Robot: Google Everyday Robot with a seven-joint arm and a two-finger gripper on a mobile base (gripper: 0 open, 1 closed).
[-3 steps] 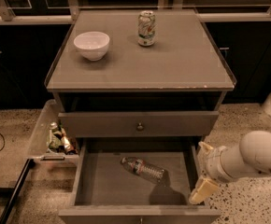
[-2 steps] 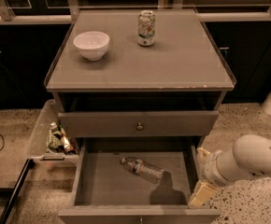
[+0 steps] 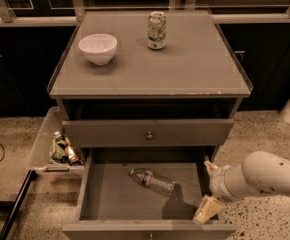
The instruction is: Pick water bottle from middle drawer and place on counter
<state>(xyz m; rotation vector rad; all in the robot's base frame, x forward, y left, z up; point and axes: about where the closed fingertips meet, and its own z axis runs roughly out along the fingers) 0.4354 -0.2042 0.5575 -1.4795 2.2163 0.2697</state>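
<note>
The water bottle lies on its side on the floor of the open middle drawer, cap toward the back left. My gripper hangs at the drawer's right wall, to the right of the bottle and apart from it. Its two pale fingers stand spread apart with nothing between them. The counter is the grey-brown cabinet top above the drawers.
A white bowl and a green-and-white soda can stand on the counter. A closed drawer front with a round knob sits above the open drawer. A pale side tray at the left holds small coloured tubes.
My arm and gripper have shifted slightly left toward the drawer's right wall. The bottle has not moved.
</note>
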